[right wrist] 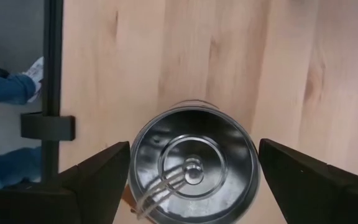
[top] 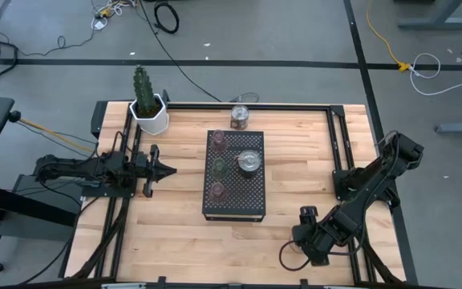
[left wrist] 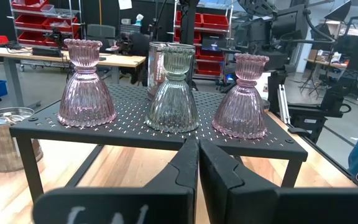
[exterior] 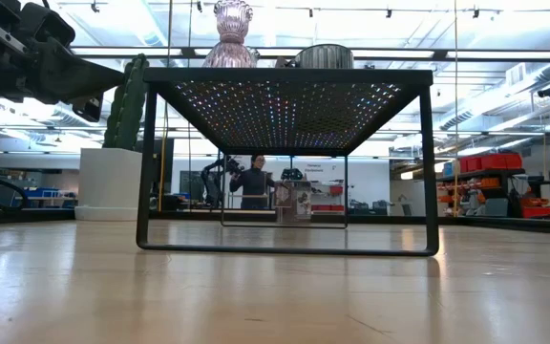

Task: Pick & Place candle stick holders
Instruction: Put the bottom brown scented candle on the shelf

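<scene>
A black perforated stand (top: pixel 247 201) at mid-table carries a row of three ribbed glass candle stick holders: pink (left wrist: pixel 86 87), green (left wrist: pixel 173 93) and pink (left wrist: pixel 244 99). A wider silvery holder (top: pixel 249 162) stands beside them. Another silvery holder (top: pixel 240 117) stands on the wood by the far edge. My left gripper (left wrist: pixel 197 155) is shut and level at the table's left, pointing at the stand. My right gripper (right wrist: pixel 194 146) is near the front right, open and pointing steeply down. Its fingers stand on either side of a third silvery holder (right wrist: pixel 191 168), which sits upright on the wood.
A white pot with a cactus (top: pixel 148 108) stands at the far left corner. The black table frame (right wrist: pixel 51 74) runs just beside my right gripper, and a person's legs and shoe (right wrist: pixel 17 81) show beyond it. Bare wood lies left and right of the stand.
</scene>
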Available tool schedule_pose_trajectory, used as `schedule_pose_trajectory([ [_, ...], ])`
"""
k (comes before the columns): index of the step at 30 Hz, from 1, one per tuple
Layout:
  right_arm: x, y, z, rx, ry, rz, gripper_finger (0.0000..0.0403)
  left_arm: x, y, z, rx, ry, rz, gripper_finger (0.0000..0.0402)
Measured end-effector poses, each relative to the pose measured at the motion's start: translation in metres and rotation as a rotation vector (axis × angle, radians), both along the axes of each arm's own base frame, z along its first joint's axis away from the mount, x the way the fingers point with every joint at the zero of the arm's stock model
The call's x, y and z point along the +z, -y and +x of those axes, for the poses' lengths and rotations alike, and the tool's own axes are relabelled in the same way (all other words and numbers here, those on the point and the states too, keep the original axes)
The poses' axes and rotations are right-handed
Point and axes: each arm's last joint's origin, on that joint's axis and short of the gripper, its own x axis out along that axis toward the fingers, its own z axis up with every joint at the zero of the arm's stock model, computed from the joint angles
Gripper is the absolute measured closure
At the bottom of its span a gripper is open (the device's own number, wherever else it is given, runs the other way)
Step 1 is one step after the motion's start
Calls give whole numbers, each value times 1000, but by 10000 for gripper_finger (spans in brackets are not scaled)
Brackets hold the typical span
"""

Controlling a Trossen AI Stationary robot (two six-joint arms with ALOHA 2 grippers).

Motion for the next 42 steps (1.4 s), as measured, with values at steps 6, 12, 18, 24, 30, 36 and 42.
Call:
schedule_pose_trajectory([
  [6, 0, -1, 0, 10, -12, 18, 48, 0, 0, 0, 0, 0, 0, 383],
  [12, 2, -2, 0, 17, 1, 34, 48, 0, 0, 0, 0, 0, 0, 383],
  [18, 1, -2, 0, 45, -8, 38, 38, 0, 0, 0, 0, 0, 0, 383],
  [24, 2, -2, 0, 48, -7, 36, 18, 0, 0, 0, 0, 0, 0, 383],
  [30, 2, -2, 0, 61, -10, 38, 13, 0, 0, 0, 0, 0, 0, 383],
  [36, 2, -2, 0, 65, -10, 37, 14, 0, 0, 0, 0, 0, 0, 383],
  [42, 2, -3, -1, 73, -8, 36, 14, 0, 0, 0, 0, 0, 0, 383],
])
